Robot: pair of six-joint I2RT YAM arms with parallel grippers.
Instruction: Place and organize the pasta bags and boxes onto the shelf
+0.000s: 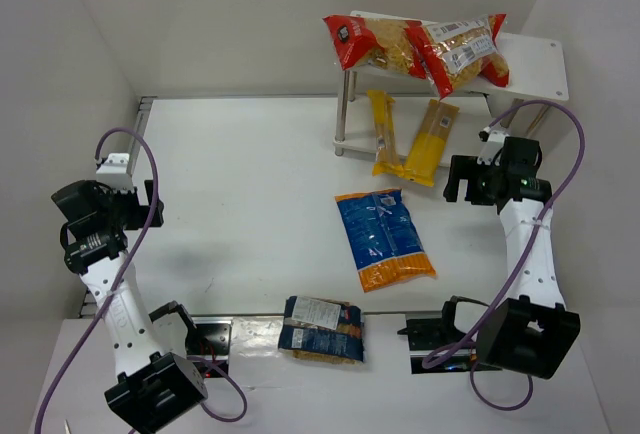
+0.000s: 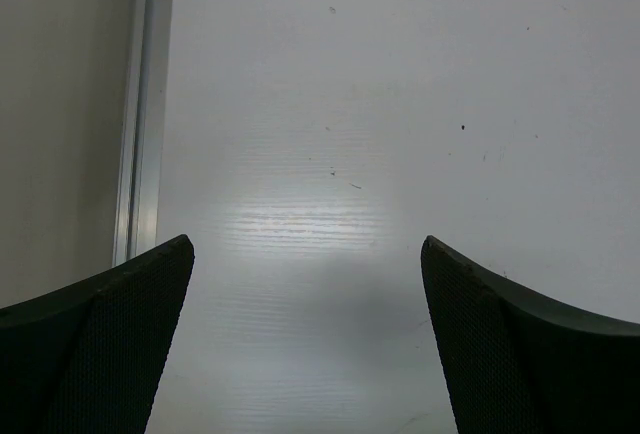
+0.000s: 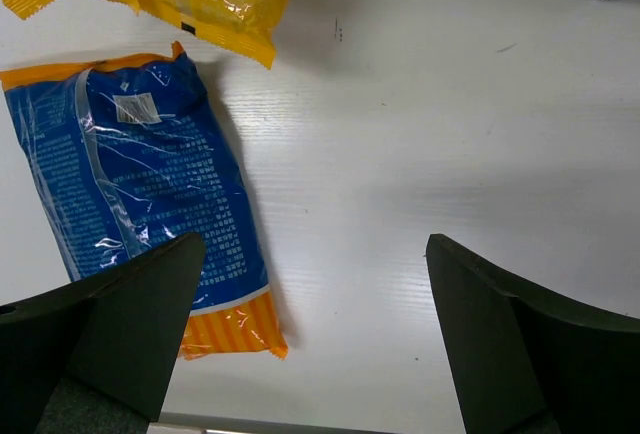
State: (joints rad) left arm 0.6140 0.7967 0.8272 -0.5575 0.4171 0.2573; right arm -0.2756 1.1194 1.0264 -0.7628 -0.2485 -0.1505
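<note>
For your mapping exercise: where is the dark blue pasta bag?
In the top view, the dark blue bag lies at the middle of the table's near edge, just nearer and left of the blue-and-orange bag.

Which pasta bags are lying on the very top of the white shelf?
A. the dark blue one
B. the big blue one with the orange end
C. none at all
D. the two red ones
D: a red-and-clear bag and a second red-and-clear bag lie side by side on the top board of the shelf.
</note>
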